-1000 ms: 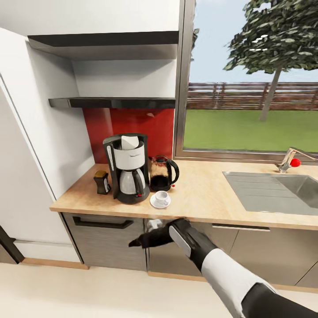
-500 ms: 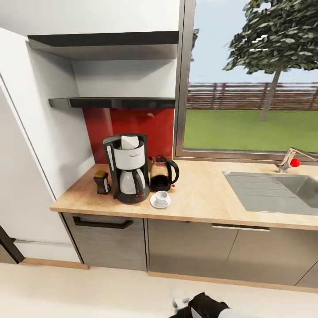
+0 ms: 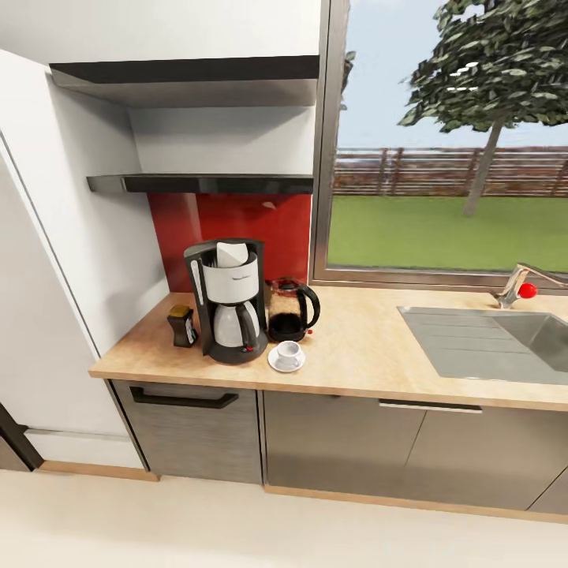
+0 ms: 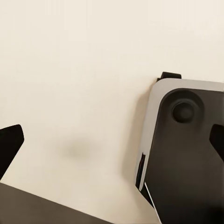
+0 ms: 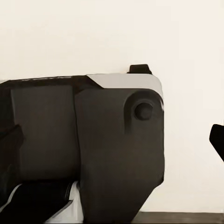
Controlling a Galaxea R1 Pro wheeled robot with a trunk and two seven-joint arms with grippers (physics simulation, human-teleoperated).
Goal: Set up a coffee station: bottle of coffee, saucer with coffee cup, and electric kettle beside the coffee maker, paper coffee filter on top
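A: Where's everything?

B: All grouped toward the left end of the kitchen countertop (image 3: pixel 371 347). Coffee maker (image 3: pixel 229 304) upright, paper coffee filter (image 3: pixel 231 253) sitting in its top. Bottle of coffee (image 3: pixel 182 325) just beside it on the end side, electric kettle (image 3: pixel 290 309) just beside it toward the sink (image 3: pixel 489 343), handle pointing sinkward. Saucer (image 3: pixel 285 360) near the front edge with the coffee cup (image 3: pixel 289 352) on it. Kitchen shelf (image 3: pixel 201 184) above looks bare.

A: Grippers?

B: My wrist cameras look down at pale floor and the robot base (image 5: pixel 93 144). Left fingertips (image 4: pixel 9 142) sit spread wide, holding nothing. Right, can't tell. Station lies up and forward of both arms; neither is clearly nearer. I judge the layout done.
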